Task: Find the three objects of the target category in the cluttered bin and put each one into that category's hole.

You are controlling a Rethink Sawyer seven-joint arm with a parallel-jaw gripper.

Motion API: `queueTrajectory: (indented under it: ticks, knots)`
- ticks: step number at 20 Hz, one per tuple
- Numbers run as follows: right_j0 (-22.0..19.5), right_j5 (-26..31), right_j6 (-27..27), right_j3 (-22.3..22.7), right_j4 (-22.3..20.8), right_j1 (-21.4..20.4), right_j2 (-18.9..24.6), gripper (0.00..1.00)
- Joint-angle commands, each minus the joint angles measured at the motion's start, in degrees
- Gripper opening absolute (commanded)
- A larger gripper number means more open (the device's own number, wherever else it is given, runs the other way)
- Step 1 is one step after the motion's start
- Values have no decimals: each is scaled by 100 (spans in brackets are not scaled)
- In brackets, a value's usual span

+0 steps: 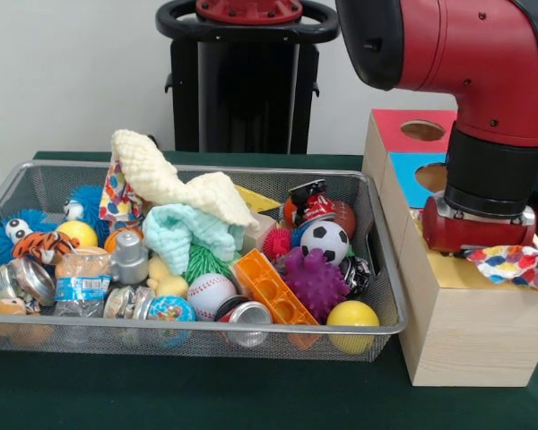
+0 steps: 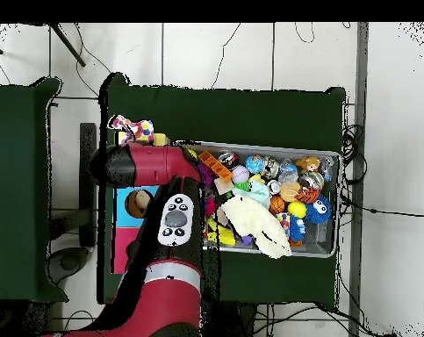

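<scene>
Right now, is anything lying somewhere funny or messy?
Yes. A spotty cloth is draped over the yellow box beside the gripper, not down its hole. In the wire bin, a cream knitted cloth lies heaped over the toys.

the red and black arm (image 1: 484, 81) points straight down, wrist low, its end hidden.

Wall: you face a plain pale wall (image 1: 63, 72) behind the setup.
Floor: you see white tiles (image 2: 224, 53) with dark joints, and thin cables (image 2: 355, 290) trailing across them.
Surface: dark green cloth (image 1: 161, 394) covers it.
Side table: another green top (image 2: 17, 189) stands nearby.
</scene>
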Motion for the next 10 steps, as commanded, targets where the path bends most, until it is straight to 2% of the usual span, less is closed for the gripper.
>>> queueTrajectory:
  ticks: [1,5,10]
  knots:
    - [-457,-91,569,35,-52,542,418,0]
    - [-514,49,504,308,-22,185,519,0]
    - [-509,529,443,810,32,-734,488,0]
